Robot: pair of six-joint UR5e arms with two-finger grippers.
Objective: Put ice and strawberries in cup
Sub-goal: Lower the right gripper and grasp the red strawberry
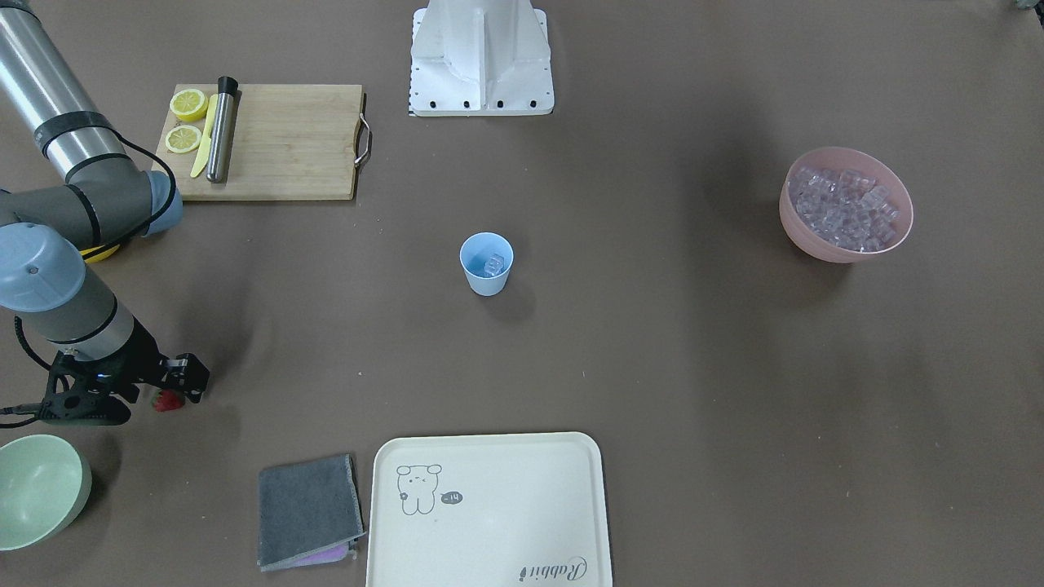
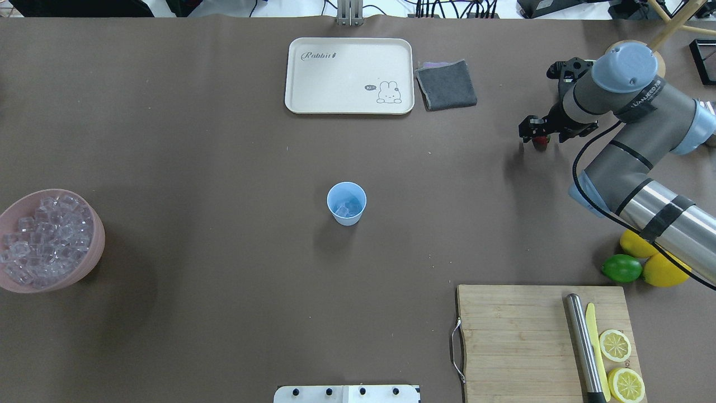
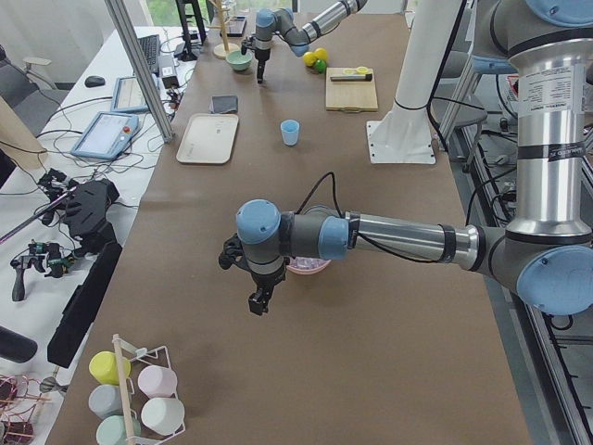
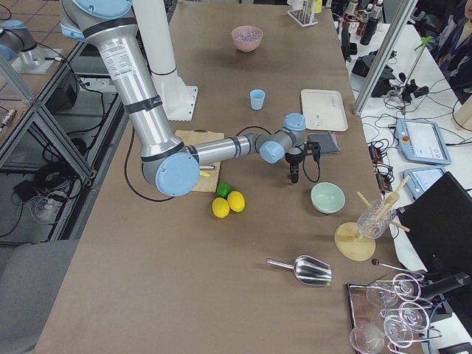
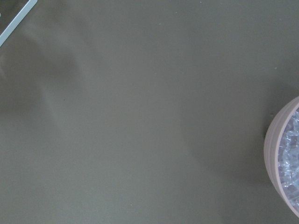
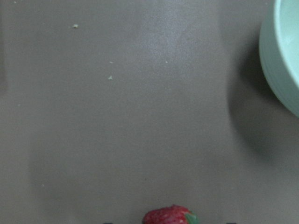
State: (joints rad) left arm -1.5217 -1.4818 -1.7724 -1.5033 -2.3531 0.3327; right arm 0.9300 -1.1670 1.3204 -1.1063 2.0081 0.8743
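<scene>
The pale-blue cup (image 1: 486,262) stands upright mid-table, also in the overhead view (image 2: 347,202), with a few ice cubes (image 1: 494,263) inside it. The pink bowl (image 1: 822,243) holds many more ice cubes (image 1: 844,208). My right gripper (image 1: 169,393) is starting to close on the red strawberry (image 1: 167,400), just above the table and far from the cup; the berry shows in the overhead view (image 2: 541,141) and the right wrist view (image 6: 169,216). My left gripper (image 3: 255,295) hangs beside the pink bowl, seen only in the exterior left view; I cannot tell if it is open.
A pale-green bowl (image 1: 37,487) sits close beside the right gripper. A cutting board (image 1: 285,139) carries lemon halves, a yellow knife and a steel muddler (image 1: 220,130). A cream tray (image 1: 489,509) and a grey cloth (image 1: 308,509) lie at the operators' edge. Lemons and a lime (image 2: 622,268) lie under the right arm.
</scene>
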